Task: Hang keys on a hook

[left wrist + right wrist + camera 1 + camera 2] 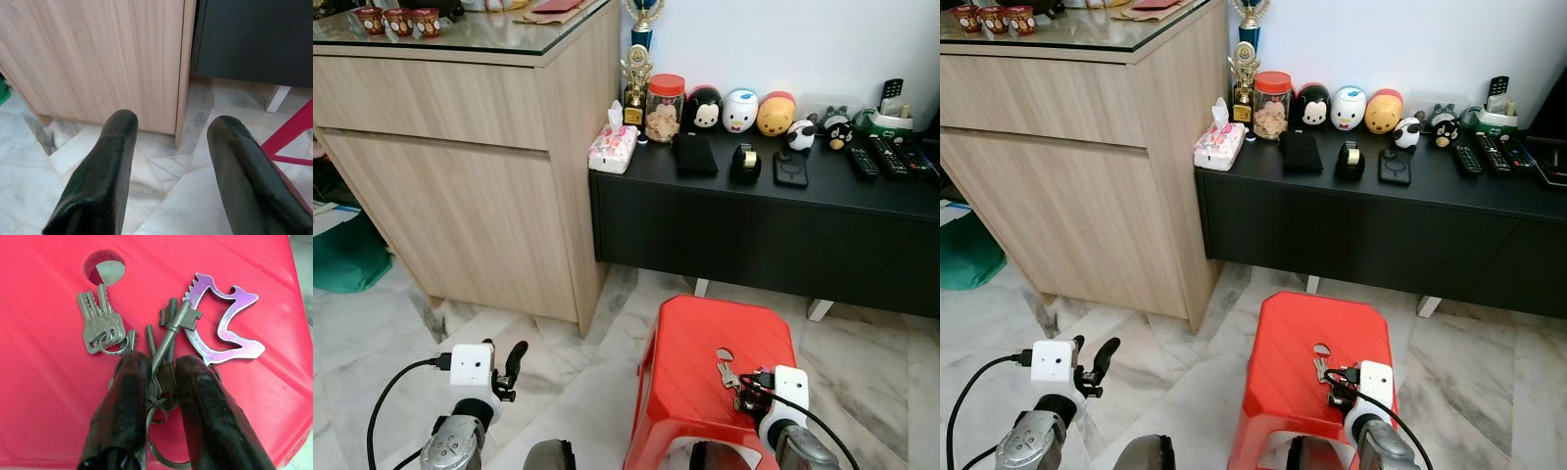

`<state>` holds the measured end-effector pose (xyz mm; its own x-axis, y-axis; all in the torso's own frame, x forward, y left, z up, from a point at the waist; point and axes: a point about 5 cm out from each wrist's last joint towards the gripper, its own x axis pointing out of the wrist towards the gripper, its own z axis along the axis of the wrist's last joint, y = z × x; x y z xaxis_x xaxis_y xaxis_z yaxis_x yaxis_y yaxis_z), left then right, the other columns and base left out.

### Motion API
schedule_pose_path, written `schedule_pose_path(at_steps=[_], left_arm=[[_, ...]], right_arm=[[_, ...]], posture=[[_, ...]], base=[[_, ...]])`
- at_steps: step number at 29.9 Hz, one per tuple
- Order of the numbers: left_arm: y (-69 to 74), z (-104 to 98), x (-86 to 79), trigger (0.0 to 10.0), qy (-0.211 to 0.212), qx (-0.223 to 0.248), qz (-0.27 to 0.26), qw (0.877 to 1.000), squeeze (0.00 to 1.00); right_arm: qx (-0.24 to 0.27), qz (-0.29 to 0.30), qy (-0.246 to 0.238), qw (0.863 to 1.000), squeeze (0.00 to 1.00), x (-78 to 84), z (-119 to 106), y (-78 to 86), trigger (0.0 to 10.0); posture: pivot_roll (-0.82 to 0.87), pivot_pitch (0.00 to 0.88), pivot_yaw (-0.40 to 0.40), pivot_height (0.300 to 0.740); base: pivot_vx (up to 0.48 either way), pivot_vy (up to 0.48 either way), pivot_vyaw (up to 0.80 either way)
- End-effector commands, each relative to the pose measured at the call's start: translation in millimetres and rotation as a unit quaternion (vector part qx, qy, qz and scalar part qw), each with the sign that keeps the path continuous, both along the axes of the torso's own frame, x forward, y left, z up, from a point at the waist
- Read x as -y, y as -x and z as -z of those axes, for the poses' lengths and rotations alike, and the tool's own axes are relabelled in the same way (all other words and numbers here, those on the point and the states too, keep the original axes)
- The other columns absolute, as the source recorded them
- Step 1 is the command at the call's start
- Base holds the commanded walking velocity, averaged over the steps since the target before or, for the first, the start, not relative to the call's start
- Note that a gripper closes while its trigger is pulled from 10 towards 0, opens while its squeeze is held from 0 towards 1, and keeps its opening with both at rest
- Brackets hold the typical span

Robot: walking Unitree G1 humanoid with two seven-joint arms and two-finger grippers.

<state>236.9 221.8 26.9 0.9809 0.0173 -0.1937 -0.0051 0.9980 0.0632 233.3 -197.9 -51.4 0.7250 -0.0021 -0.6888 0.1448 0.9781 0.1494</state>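
Observation:
A bunch of silver keys [168, 333] with a purple metal charm [225, 328] lies on top of a red plastic stool [695, 343], beside the stool's round hole [103, 268]. My right gripper [164, 364] is down on the stool. Its two black fingers are open around the key rings and shafts. In the left eye view the keys [728, 374] sit just ahead of that gripper [744, 387]. My left gripper [509, 362] hangs open over the marble floor, left of the stool, holding nothing.
A tall wooden cabinet [460, 196] stands at the left. A low black sideboard [754, 235] behind the stool carries toys, a jar [665, 106], a tissue pack and remotes. A green bag [342, 255] lies at the far left on the floor.

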Motion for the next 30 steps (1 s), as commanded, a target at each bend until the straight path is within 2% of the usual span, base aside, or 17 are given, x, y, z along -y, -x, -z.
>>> schedule_pose_path(at_steps=[1,8,9,15,18,26,27,28,29,30], left_arm=[[-3.1,-0.6,2.5,10.0,-0.007,0.0,0.009,1.0,0.0],[-5.8,-0.3,0.2,10.0,-0.009,0.0,0.006,1.0,0.0],[-6.4,0.8,-0.3,10.0,-0.012,-0.002,0.007,1.0,0.0],[-8.3,2.7,-0.5,10.0,-0.013,-0.005,0.005,1.0,0.0],[-14.5,3.3,-1.6,10.0,-0.013,-0.007,0.002,1.0,0.0],[-20.2,4.5,-0.4,10.0,-0.011,-0.008,0.0,1.0,0.0],[-20.4,4.8,0.1,10.0,-0.01,-0.008,-0.001,1.0,0.0],[-20.3,4.9,0.3,10.0,-0.01,-0.008,-0.001,1.0,0.0],[-19.7,5.4,0.6,10.0,-0.01,-0.008,-0.001,1.0,0.0],[-19.3,5.6,0.6,10.0,-0.01,-0.008,-0.001,1.0,0.0]], right_arm=[[-0.018,0.001,0.0,1.0,0.0,-0.7,4.5,5.2,0.0],[0.023,0.015,0.005,1.0,0.0,1.5,-5.2,-6.4,0.0],[0.043,0.022,0.007,0.999,0.0,2.2,-8.9,-9.5,0.0],[0.084,0.033,0.015,0.996,0.0,3.8,-15.6,-12.3,0.0],[0.128,0.044,0.038,0.99,0.0,9.8,-26.5,-17.1,0.0],[0.128,0.036,0.029,0.991,0.0,9.4,-27.4,-19.0,0.0],[0.113,0.04,0.024,0.992,0.0,10.1,-24.5,-18.4,10.0],[0.108,0.042,0.021,0.993,0.0,10.3,-23.6,-18.0,10.0],[0.098,0.046,0.016,0.994,0.62,10.4,-22.2,-18.1,10.0],[0.095,0.047,0.015,0.994,1.0,10.5,-21.9,-18.3,10.0]], posture=[[0.07,0.0,-0.042,0.611],[0.07,0.0,-0.043,0.611],[0.06,0.0,-0.046,0.611],[0.06,0.0,-0.046,0.611],[0.04,0.0,-0.045,0.611],[0.03,0.0,-0.046,0.611],[0.03,0.0,-0.046,0.611],[0.03,0.0,-0.046,0.611],[0.03,0.0,-0.047,0.611],[0.03,0.0,-0.047,0.611]], base=[[0.0,0.0,0.0],[0.0,0.0,0.0],[0.0,0.0,0.0],[0.0,0.0,0.0],[0.0,0.0,0.0],[0.0,0.0,0.0],[0.0,0.0,0.0],[0.0,0.0,0.0],[0.0,0.0,0.0],[0.0,0.0,0.0]])
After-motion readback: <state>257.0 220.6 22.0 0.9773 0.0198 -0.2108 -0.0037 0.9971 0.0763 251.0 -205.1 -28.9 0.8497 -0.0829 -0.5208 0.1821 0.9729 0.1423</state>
